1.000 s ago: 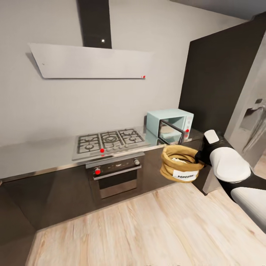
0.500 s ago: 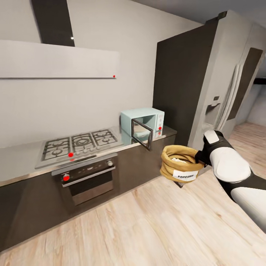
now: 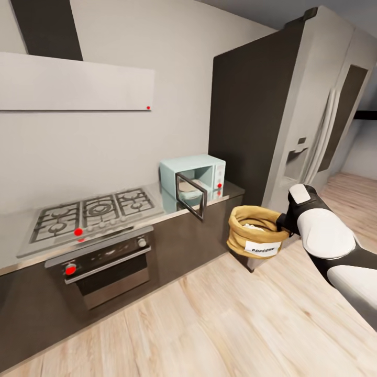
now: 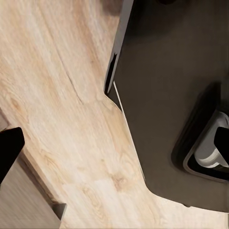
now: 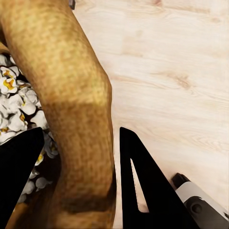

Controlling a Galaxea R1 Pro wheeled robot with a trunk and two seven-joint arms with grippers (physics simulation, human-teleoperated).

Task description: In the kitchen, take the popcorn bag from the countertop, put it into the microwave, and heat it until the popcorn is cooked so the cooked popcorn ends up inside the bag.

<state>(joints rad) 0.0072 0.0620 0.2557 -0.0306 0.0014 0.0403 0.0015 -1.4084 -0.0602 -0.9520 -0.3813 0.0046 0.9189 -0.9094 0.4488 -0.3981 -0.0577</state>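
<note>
**Popcorn bag carried toward open microwave**

The popcorn bag point(image 3: 255, 232) is held aloft over the floor point(image 3: 209, 324), its rolled rim pinched between the closed fingers of the right gripper point(image 5: 78, 176), mouth upward so the popcorn point(image 5: 16, 109) stays inside. The microwave point(image 3: 192, 180), door ajar, sits at ten o'clock from the bag. The left gripper's state cannot be told.

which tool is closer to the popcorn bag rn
Right. The right tool is clamped on the popcorn bag's rolled rim, one finger inside and one outside. The left tool hangs over bare wood floor, no bag near.
</note>
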